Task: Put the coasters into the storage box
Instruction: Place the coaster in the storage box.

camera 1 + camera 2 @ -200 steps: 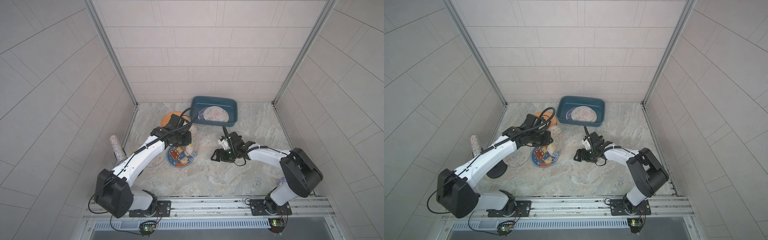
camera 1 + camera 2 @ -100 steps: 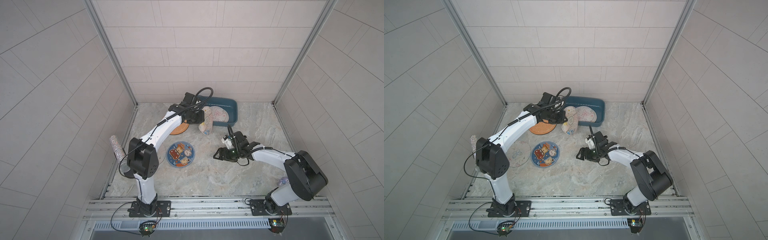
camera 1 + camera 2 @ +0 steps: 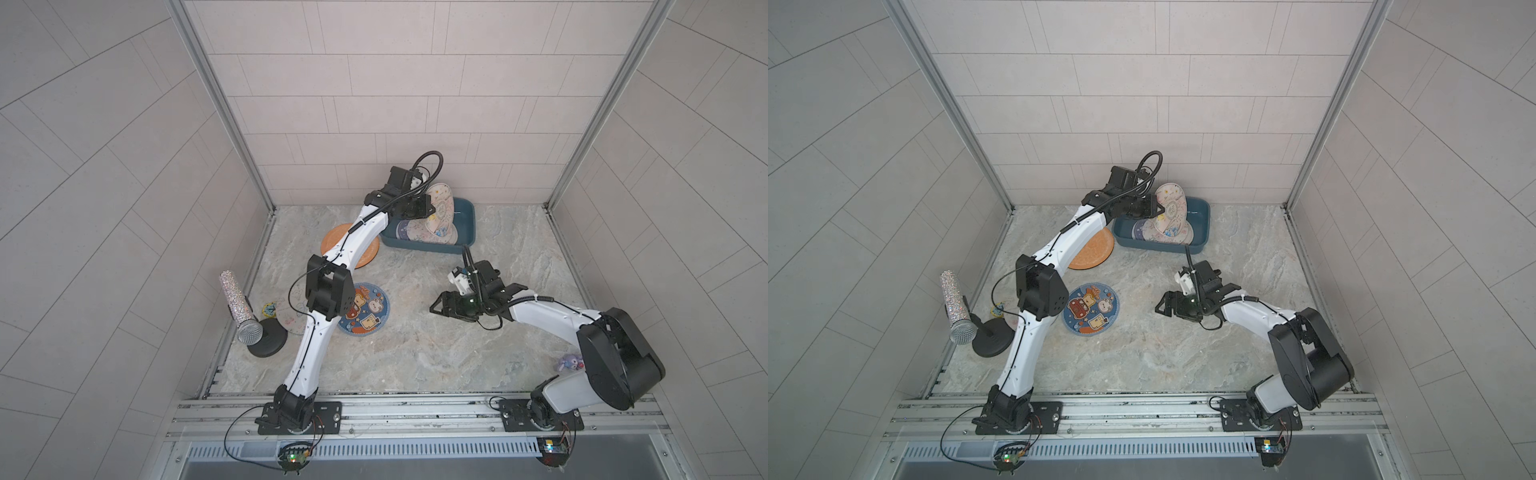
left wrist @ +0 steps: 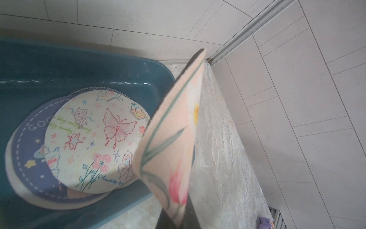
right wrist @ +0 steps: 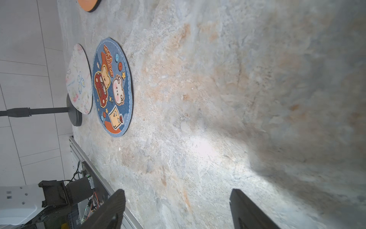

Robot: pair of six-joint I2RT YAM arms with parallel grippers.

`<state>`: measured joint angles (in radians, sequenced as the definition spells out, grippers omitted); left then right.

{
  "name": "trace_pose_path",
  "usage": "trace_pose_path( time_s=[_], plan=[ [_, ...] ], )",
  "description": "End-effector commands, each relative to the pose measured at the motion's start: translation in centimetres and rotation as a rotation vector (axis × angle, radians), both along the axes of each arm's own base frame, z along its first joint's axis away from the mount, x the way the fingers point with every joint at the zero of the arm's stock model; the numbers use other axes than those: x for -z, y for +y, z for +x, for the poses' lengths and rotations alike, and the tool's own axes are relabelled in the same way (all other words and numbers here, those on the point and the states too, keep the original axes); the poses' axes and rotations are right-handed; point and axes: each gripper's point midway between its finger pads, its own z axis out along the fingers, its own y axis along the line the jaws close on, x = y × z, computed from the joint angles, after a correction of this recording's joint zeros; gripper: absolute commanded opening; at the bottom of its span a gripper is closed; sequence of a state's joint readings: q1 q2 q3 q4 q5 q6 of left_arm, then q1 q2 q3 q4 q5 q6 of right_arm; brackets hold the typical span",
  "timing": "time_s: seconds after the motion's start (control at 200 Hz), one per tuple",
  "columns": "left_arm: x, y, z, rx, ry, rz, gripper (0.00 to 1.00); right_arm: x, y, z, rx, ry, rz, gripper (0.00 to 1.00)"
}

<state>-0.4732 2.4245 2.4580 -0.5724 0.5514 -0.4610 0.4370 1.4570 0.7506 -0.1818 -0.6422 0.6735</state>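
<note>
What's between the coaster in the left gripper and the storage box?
Nothing visible. The left gripper holds the coaster tilted on edge over the storage box. Below it lie only the butterfly coaster and others already stacked inside.

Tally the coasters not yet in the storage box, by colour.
Orange coaster: 1
Blue cartoon coaster: 1
White printed coaster: 1
Pink tulip coaster, held by the left gripper over the storage box: 1
Total: 4
</note>
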Motion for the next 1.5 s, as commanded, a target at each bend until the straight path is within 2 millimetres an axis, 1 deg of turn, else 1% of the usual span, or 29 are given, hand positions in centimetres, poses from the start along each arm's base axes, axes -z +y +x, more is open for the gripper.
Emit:
trace_pose_path(
  time_s=[0.0, 0.13, 0.305, 0.37, 0.445, 0.48, 0.525, 0.57, 0.59, 0.64, 0.69, 0.735, 0.841, 1.006, 1.011, 1.016, 1.021, 1.031, 1.036, 1.091, 1.201, 1.246, 1.256, 1.276, 1.286, 1.351, 1.401, 1.421, 1.491],
  plan=[
    [0.9, -1.0, 1.9, -0.005, -0.002, -0.076, 0.00, -1.0, 0.0, 0.4, 0.022, -0.018, 0.017, 0.86],
    [4.1, 0.0, 4.0, -0.062, 0.022, -0.060, 0.00, -1.3, -0.1, 0.4, 0.031, -0.021, 0.016, 0.86],
    [8.2, 2.9, 5.4, -0.139, 0.056, 0.049, 0.00, -1.6, -0.3, 0.4, 0.039, -0.027, 0.015, 0.86],
    [9.0, 3.7, 5.6, -0.156, 0.062, 0.087, 0.07, -1.6, -0.3, 0.4, 0.040, -0.028, 0.014, 0.86],
    [9.3, 4.4, 5.7, -0.174, 0.058, 0.124, 0.12, -1.7, -0.4, 0.4, 0.043, -0.030, 0.014, 0.86],
    [9.5, 4.7, 5.7, -0.182, 0.057, 0.140, 0.18, -1.7, -0.4, 0.4, 0.042, -0.029, 0.013, 0.86],
    [9.6, 4.9, 5.7, -0.191, 0.053, 0.158, 0.31, -1.8, -0.4, 0.4, 0.044, -0.032, 0.015, 0.87],
    [9.5, 5.4, 5.9, -0.208, 0.047, 0.172, 0.32, -1.9, -0.4, 0.4, 0.046, -0.034, 0.013, 0.87],
    [9.4, 5.4, 5.9, -0.209, 0.044, 0.176, 0.35, -1.9, -0.5, 0.4, 0.047, -0.037, 0.014, 0.87],
    [9.3, 5.7, 5.9, -0.217, 0.039, 0.185, 0.45, -2.1, -0.5, 0.3, 0.049, -0.038, 0.014, 0.87],
    [9.0, 5.9, 6.0, -0.223, 0.034, 0.192, 0.62, -2.1, -0.6, 0.2, 0.046, -0.040, 0.011, 0.87],
    [8.9, 6.1, 6.0, -0.230, 0.033, 0.200, 0.74, -2.1, -0.6, 0.3, 0.048, -0.041, 0.010, 0.87],
    [8.1, 6.5, 5.7, -0.238, 0.023, 0.216, 0.86, -2.2, -0.6, 0.2, 0.047, -0.045, 0.009, 0.87],
    [6.1, 6.8, 5.0, -0.228, -0.010, 0.215, 0.95, -2.2, -0.5, 0.4, 0.042, -0.049, 0.011, 0.87],
    [6.4, 6.8, 4.9, -0.226, -0.005, 0.219, 0.95, -2.2, -0.5, 0.4, 0.041, -0.050, 0.011, 0.87],
    [6.0, 6.8, 4.9, -0.226, -0.013, 0.214, 0.95, -2.3, -0.5, 0.4, 0.042, -0.050, 0.012, 0.87],
    [6.2, 6.8, 4.9, -0.225, -0.008, 0.217, 0.95, -2.3, -0.5, 0.4, 0.041, -0.050, 0.011, 0.87],
    [5.7, 6.8, 4.8, -0.223, -0.016, 0.211, 0.96, -2.3, -0.5, 0.4, 0.040, -0.051, 0.012, 0.87],
    [6.1, 6.8, 4.7, -0.222, -0.010, 0.214, 0.96, -2.3, -0.5, 0.4, 0.040, -0.051, 0.012, 0.87],
    [5.4, 7.0, 4.2, -0.213, -0.017, 0.209, 0.99, -2.3, -0.4, 0.4, 0.036, -0.053, 0.012, 0.88],
    [2.9, 7.5, 3.1, -0.215, -0.047, 0.173, 1.00, -2.4, -0.3, 0.5, 0.023, -0.054, 0.007, 0.88],
    [2.5, 8.0, 2.5, -0.222, -0.045, 0.164, 1.00, -2.4, -0.2, 0.5, 0.016, -0.054, 0.005, 0.88],
    [2.0, 8.1, 2.3, -0.222, -0.051, 0.159, 1.00, -2.4, -0.2, 0.5, 0.014, -0.054, 0.005, 0.88],
    [2.1, 8.3, 1.9, -0.223, -0.045, 0.157, 1.00, -2.4, -0.2, 0.6, 0.013, -0.055, 0.004, 0.88],
    [1.6, 8.5, 1.8, -0.226, -0.050, 0.153, 1.00, -2.4, -0.2, 0.6, 0.013, -0.054, 0.004, 0.88],
    [1.3, 9.3, 0.2, -0.230, -0.042, 0.150, 1.00, -2.5, -0.1, 0.6, 0.005, -0.056, 0.003, 0.88],
    [1.2, 10.2, -1.0, -0.239, -0.033, 0.150, 1.00, -2.5, 0.0, 0.7, 0.000, -0.055, 0.001, 0.88],
    [1.6, 10.6, -1.5, -0.244, -0.019, 0.154, 1.00, -2.6, 0.1, 0.7, -0.005, -0.058, 0.001, 0.88],
    [2.0, 12.0, -3.5, -0.259, 0.005, 0.153, 1.00, -2.5, 0.1, 0.7, -0.014, -0.056, -0.003, 0.88]
  ],
)
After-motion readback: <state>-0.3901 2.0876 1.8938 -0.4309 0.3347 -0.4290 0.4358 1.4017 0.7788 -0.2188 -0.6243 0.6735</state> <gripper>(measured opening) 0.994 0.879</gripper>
